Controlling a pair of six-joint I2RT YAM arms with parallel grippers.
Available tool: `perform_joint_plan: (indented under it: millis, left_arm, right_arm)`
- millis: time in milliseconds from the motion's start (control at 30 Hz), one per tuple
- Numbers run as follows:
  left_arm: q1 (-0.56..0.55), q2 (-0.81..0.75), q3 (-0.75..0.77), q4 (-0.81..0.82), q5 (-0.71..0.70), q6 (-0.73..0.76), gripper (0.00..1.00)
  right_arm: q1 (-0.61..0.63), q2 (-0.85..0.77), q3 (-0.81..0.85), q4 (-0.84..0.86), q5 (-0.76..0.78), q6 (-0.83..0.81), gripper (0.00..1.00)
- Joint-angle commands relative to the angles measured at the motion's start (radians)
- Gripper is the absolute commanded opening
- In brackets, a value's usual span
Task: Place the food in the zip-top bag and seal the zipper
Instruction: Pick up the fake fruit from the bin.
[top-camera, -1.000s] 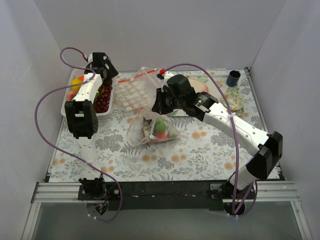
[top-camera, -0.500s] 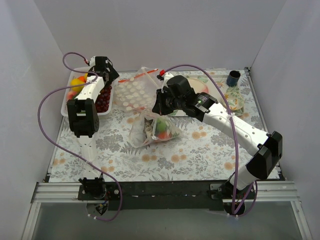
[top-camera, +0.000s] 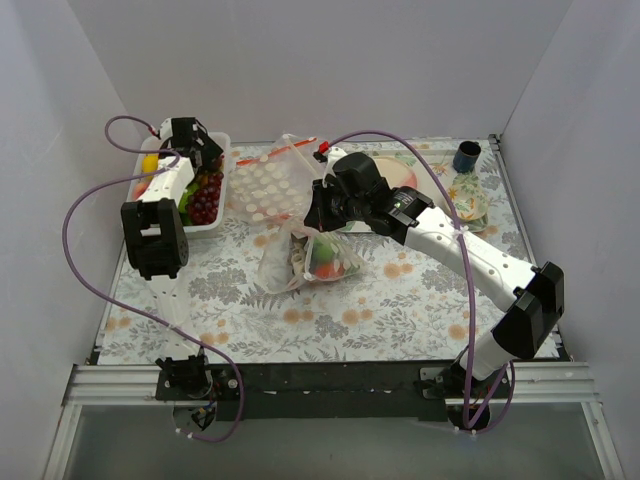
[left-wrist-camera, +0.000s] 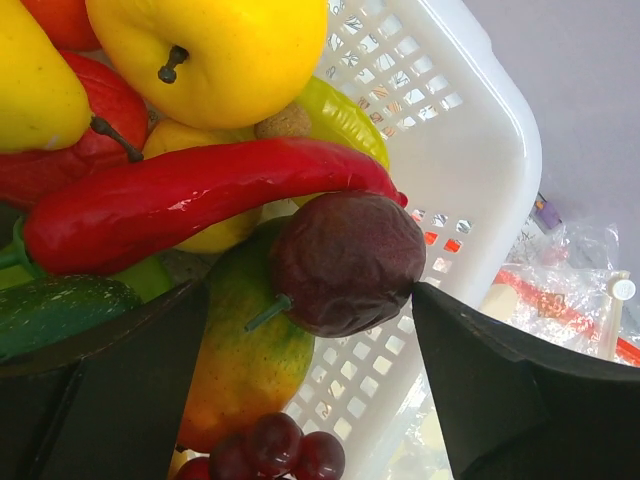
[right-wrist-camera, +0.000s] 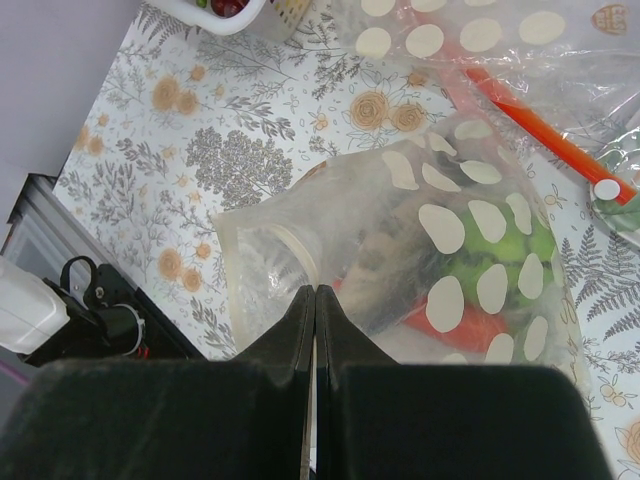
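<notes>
My left gripper (top-camera: 198, 160) is open over the white basket (top-camera: 190, 230) of toy food. In the left wrist view its jaws (left-wrist-camera: 308, 292) stand either side of a dark maroon fruit (left-wrist-camera: 345, 260), which lies by a red chilli (left-wrist-camera: 190, 200), a yellow apple (left-wrist-camera: 220, 40), a mango (left-wrist-camera: 250, 340) and grapes (left-wrist-camera: 270, 450). My right gripper (top-camera: 318, 218) is shut on the edge of a polka-dot zip-top bag (top-camera: 320, 260) holding green and red food. In the right wrist view the fingers (right-wrist-camera: 315, 292) pinch that bag (right-wrist-camera: 470, 260). A second, flat polka-dot bag (top-camera: 265, 185) has a red zipper (top-camera: 292, 150).
A plate (top-camera: 400, 172), a dark blue cup (top-camera: 466, 156) and a floral dish (top-camera: 470, 198) stand at the back right. The basket wall (left-wrist-camera: 470, 130) is close to my left fingers. White walls enclose the floral table on three sides.
My left gripper has moved left and now sits over the basket's fruit. My right gripper keeps its pinch on the filled bag, which has shifted slightly right.
</notes>
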Motion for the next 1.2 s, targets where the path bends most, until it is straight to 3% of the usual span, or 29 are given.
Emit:
perform_joint_plan:
  millis: [0,200,433,567,1167]
  left_arm:
    - [-0.003,-0.002,0.033,-0.028,0.008,-0.013,0.82]
    - [-0.003,0.023,0.049,-0.015,0.034,-0.021,0.79]
    - [-0.003,0.009,0.057,0.011,0.039,-0.016,0.56]
    - [-0.003,-0.038,0.02,0.053,0.041,-0.01,0.51]
    - [-0.003,-0.216,-0.076,0.097,0.113,0.041,0.5]
  right_arm:
    - [0.004,-0.029,-0.002,0.049,-0.005,0.001,0.01]
    - [0.004,-0.023,-0.001,0.049,-0.008,0.002,0.01]
    - [0.004,-0.028,-0.002,0.049,-0.003,0.001,0.01]
    - [0.004,-0.025,0.001,0.049,-0.006,0.002,0.01]
    - [0.004,-0.018,0.016,0.032,0.047,-0.002,0.01]
